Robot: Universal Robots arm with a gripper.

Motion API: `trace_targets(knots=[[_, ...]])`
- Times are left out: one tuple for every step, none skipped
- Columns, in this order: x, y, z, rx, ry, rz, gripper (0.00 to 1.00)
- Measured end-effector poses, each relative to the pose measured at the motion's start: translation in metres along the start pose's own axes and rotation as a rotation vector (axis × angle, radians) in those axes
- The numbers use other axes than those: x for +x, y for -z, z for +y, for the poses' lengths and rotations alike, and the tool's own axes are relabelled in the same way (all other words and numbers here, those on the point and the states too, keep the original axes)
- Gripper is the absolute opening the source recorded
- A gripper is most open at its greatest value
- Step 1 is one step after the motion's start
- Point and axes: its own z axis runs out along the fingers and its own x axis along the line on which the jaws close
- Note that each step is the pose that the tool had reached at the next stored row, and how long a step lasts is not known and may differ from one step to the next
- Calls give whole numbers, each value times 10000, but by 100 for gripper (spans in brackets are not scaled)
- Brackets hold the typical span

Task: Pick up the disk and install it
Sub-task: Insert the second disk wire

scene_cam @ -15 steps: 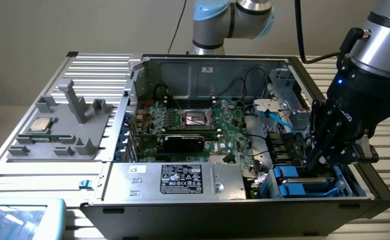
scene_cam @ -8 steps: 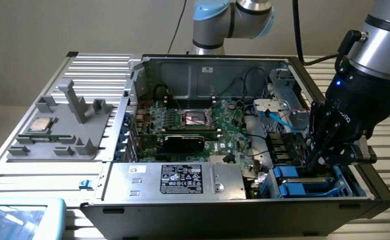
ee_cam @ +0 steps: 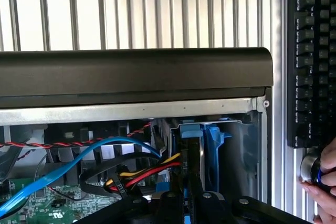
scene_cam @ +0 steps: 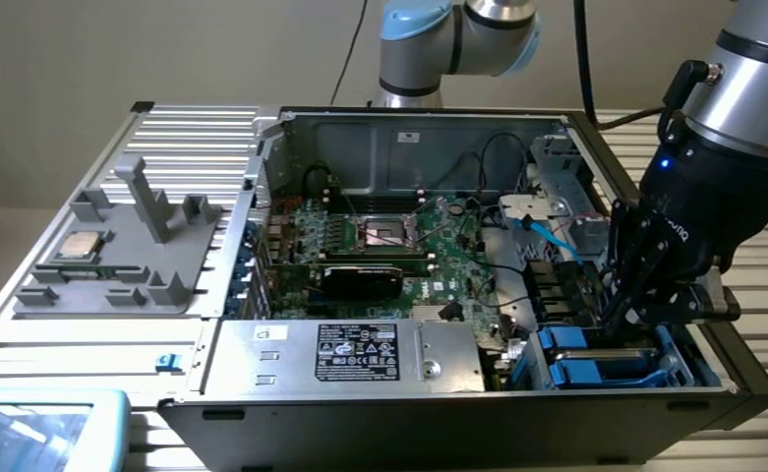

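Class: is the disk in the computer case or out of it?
In: its blue carrier stands on edge in the case's drive bay, gripper at it.

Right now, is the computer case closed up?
No, the case lies open, with the green board inside showing.

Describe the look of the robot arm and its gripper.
The arm has silver-grey metal tube sections and pale blue joint caps, with a black cable running down beside it. Its wrist section is black with a small blue light. The gripper is black, with faint white lettering on its body.
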Motion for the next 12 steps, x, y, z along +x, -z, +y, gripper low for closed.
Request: trace_targets(knots=[[0,0,0,0,0,0,16],[0,0,0,0,-1,0,16],[0,0,0,0,0,0,16],[0,0,0,0,0,0,16],[0,-1,0,0,0,3,16],[4,-12,1,1,2,36,17],[3,-21,0,2,1,44,23],[0,-4,0,1,0,14,29],[-1,7,-1,1,-2,3,29],[-1,9,-1,2,-4,10,29],[-2,17,-1,2,-6,6,36],[-4,31,-2,3,-12,3,36]])
